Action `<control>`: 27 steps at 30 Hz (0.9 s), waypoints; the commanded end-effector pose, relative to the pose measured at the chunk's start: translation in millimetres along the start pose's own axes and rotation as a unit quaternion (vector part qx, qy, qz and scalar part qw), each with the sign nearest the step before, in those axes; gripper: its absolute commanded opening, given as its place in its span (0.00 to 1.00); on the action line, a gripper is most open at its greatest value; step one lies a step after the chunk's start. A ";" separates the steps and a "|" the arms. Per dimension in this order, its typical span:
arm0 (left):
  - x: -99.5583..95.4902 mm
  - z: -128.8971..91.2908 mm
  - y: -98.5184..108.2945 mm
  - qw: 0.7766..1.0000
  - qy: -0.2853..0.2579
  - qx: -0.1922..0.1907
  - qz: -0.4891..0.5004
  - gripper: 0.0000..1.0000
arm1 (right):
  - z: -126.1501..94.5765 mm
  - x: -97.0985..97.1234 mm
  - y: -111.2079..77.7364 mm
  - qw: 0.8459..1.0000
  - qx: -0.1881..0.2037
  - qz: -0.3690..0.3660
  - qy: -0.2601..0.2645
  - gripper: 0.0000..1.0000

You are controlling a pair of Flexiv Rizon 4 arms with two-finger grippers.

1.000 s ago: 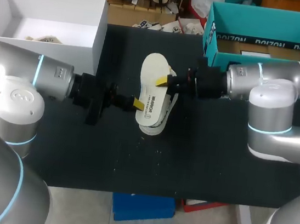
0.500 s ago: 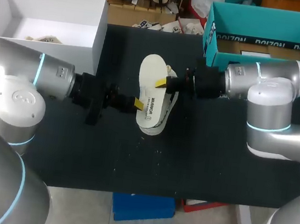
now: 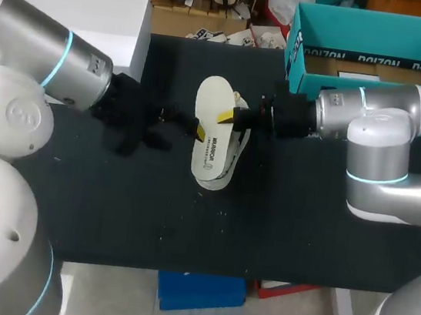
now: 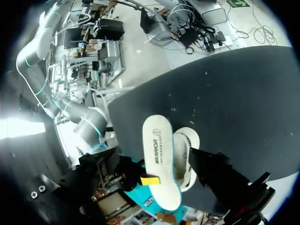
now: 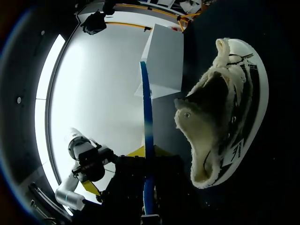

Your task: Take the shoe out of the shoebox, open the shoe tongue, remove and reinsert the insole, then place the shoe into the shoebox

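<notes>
The black table (image 3: 279, 229) carries the shoe (image 3: 235, 149) about midway between its side edges. The right gripper (image 3: 227, 116) is clamped on the white insole (image 3: 216, 100) over the shoe. The left gripper (image 3: 201, 131) sits at the insole's other edge; it is open and does not grip.

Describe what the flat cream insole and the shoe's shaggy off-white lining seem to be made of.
Flat cream insole: probably foam, smooth matte face; it looks stiff and thin. Shaggy off-white lining: likely fleece or faux fur, with tufted, fuzzy edges.
</notes>
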State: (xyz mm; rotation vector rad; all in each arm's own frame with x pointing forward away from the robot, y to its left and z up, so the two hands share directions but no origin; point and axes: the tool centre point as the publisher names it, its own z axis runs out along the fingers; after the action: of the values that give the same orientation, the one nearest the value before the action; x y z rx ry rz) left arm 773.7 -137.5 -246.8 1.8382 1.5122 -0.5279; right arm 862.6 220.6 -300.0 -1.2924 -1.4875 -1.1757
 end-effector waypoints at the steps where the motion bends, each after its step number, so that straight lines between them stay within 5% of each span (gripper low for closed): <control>1: -14.8 1.7 2.7 0.963 0.263 0.035 0.033 1.00 | 0.9 -0.5 -0.4 1.000 -0.001 0.000 0.000 0.00; 10: -14.8 1.7 2.7 0.963 0.263 0.035 0.033 1.00 | 0.9 -0.5 -0.4 1.000 -0.001 0.000 0.000 0.00; 16: -25.0 25.1 -0.7 0.930 0.361 0.062 -0.040 1.00 | 0.9 -0.5 -0.4 1.000 -0.001 0.000 0.000 0.00; 27: -32.0 32.0 7.0 0.911 0.403 0.056 -0.066 1.00 | 0.9 -0.5 -0.4 1.000 -0.001 0.000 0.000 0.00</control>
State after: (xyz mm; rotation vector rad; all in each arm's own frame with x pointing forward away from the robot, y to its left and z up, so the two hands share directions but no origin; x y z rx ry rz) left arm 775.4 -176.8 -243.5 2.0310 1.9840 -0.2284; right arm 862.7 220.3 -300.4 -1.2912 -1.4866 -1.1761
